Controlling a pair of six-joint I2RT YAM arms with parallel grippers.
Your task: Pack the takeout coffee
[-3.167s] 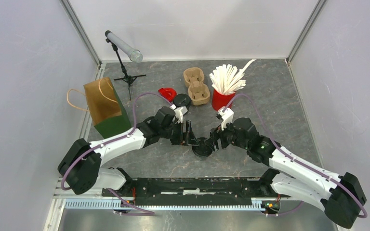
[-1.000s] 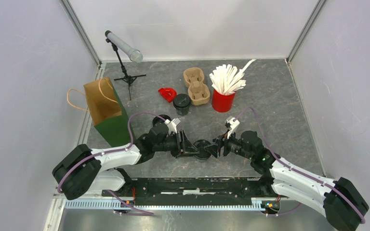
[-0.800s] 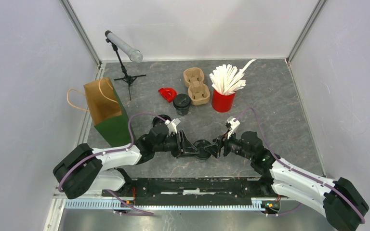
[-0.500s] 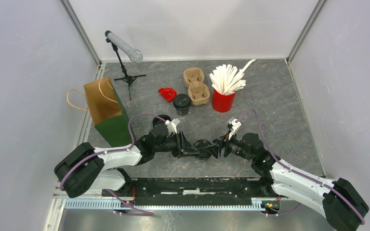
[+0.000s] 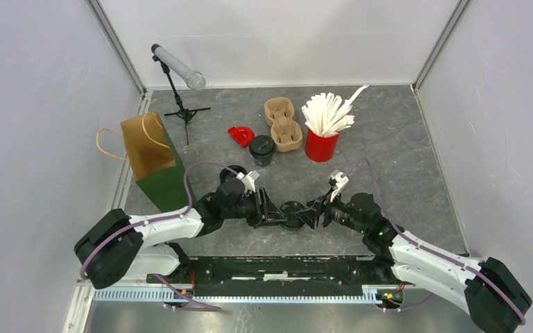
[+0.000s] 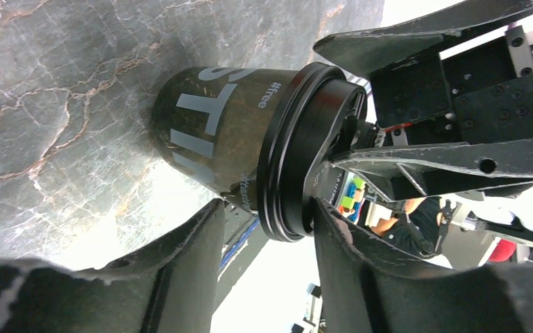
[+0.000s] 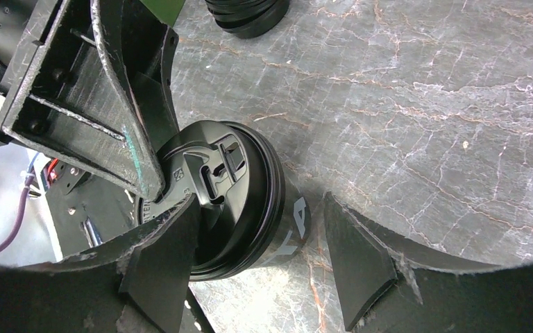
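I see the coffee cup unmoved on the table's near middle over the last second; right gripper stays open around it, left gripper open at its lid, seating unconfirmed.

grey marbled table — white walls

Both arms drew slightly toward the table's near edge (cup barely shifted).

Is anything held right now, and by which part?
Cannot tell: left gripper straddles the rim of the black lidded paper cup; right gripper stands open around it.
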